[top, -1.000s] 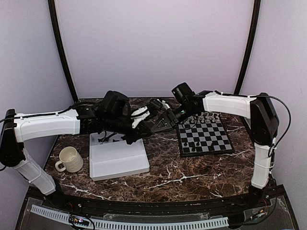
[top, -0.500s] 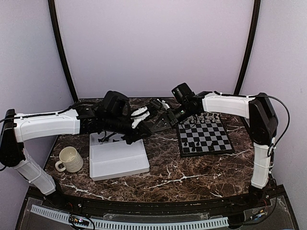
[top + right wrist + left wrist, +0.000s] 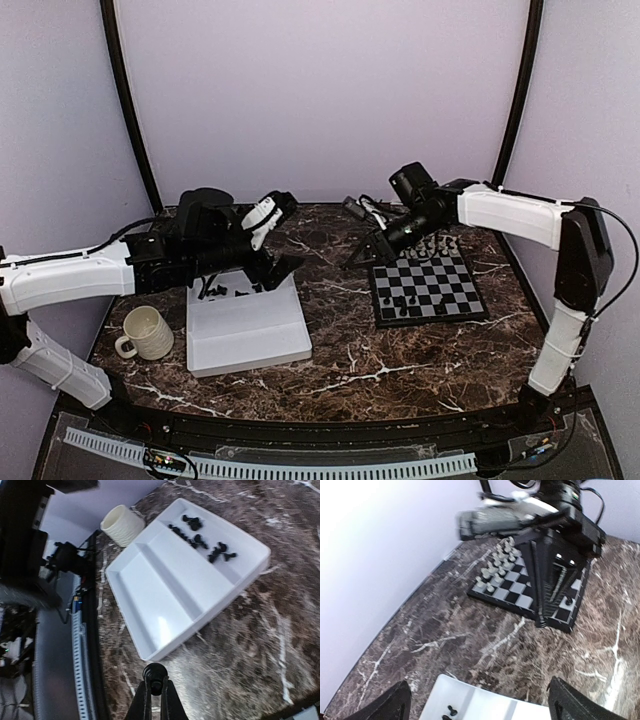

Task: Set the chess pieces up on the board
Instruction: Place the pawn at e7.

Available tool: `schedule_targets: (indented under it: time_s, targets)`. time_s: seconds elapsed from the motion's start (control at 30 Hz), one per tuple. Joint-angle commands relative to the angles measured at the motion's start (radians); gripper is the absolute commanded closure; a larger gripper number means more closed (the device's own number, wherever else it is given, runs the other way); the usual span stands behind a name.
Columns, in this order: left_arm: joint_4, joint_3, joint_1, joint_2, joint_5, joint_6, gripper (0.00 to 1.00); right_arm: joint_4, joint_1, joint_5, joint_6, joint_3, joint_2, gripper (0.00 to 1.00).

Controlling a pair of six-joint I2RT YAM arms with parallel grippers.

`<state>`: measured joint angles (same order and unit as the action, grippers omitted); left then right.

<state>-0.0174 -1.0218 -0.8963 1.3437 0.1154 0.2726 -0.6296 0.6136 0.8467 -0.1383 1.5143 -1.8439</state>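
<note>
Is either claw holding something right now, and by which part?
The right claw pinches a tiny black chess piece by one end; its rounded end pokes past the tips. The left claw is open, empty.

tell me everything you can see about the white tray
The white tray is a rectangular, glossy, plastic-looking dish with a low rim and a raised ridge dividing its inside. It lies flat on the dark marble table, left of the chessboard and apart from it, with a ribbed mug just off its left side. A few loose black chess pieces lie in its far section; the rest holds nothing.
</note>
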Motion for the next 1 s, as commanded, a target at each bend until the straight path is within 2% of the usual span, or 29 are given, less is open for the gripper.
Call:
schedule_targets:
  time_s: [0.0, 0.2, 0.3, 0.5, 0.97]
  targets:
    - [0.147, 0.001, 0.031, -0.026, 0.187, -0.042, 0.01, -0.006, -0.071, -0.333, -0.138, -0.134, 0.164, 1.00]
    - [0.093, -0.037, 0.118, 0.053, 0.160, -0.146, 0.03, 0.040, -0.165, -0.691, -0.212, -0.339, 0.336, 1.00]
    - [0.072, -0.043, 0.139, 0.066, 0.139, -0.157, 0.07, 0.058, -0.197, -0.787, -0.239, -0.431, 0.383, 1.00]
    - [0.082, -0.022, 0.147, 0.055, 0.144, -0.145, 0.07, 0.069, -0.210, -0.763, -0.241, -0.500, 0.368, 1.00]
    - [0.055, -0.024, 0.147, 0.062, 0.148, -0.156, 0.09, 0.042, -0.213, -0.714, -0.227, -0.446, 0.242, 1.00]
